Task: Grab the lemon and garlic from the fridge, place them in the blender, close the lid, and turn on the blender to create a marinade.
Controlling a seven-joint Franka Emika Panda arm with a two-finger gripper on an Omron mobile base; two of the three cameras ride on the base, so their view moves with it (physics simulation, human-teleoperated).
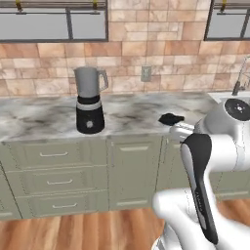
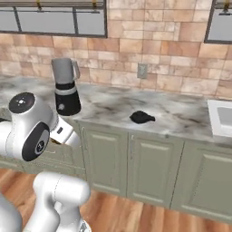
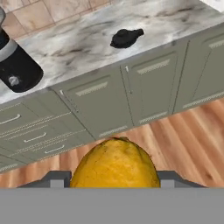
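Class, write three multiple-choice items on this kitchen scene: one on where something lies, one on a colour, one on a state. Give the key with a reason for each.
1. Where is the lid?
A. On the blender jar
B. On the countertop, right of the blender
C. On the floor

2. What colour is the blender base?
A. Black
B. Red
C. White

3. What is the state of the gripper?
A. Open and empty
B. Shut on the lid
C. Shut on the lemon

Key:
1 B: the lid rests on the marble countertop, apart from the blender.
2 A: the round base is black.
3 C: in the hand view the lemon sits between the jaws.
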